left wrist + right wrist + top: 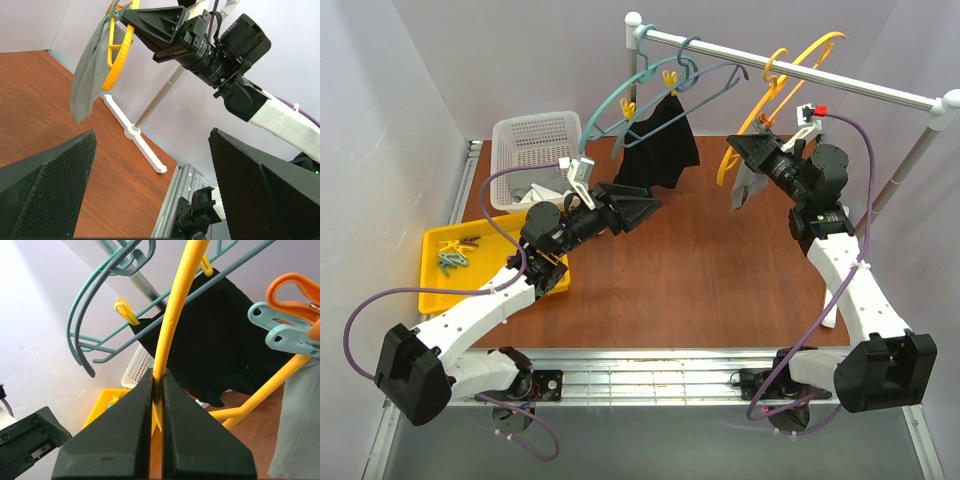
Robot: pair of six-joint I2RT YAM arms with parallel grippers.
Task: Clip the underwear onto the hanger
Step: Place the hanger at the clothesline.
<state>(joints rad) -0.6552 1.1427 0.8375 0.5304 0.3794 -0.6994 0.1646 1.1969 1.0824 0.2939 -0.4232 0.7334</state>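
Note:
The yellow-orange hanger [760, 105] hangs by its hook from the white rail at the back right. My right gripper [738, 150] is shut on the hanger's thin bar; the right wrist view shows the jaws pressed on the bar [172, 315] at the gripper [157, 377]. The grey underwear [741, 188] hangs limp from the hanger just below that gripper. It shows at the right edge of the right wrist view [297, 425], under teal and orange clips [280, 330]. My left gripper [653, 207] is open and empty over the table middle. It faces the underwear [90, 75] and hanger [120, 65] from a distance.
Teal hangers [640, 85] with yellow clips hold a black garment [665, 145] on the rail [880, 88]. A white basket [535, 140] stands at the back left. A yellow tray [435, 290] with loose clips [455, 258] lies at the left. The rack's white foot [135, 135] rests on the table.

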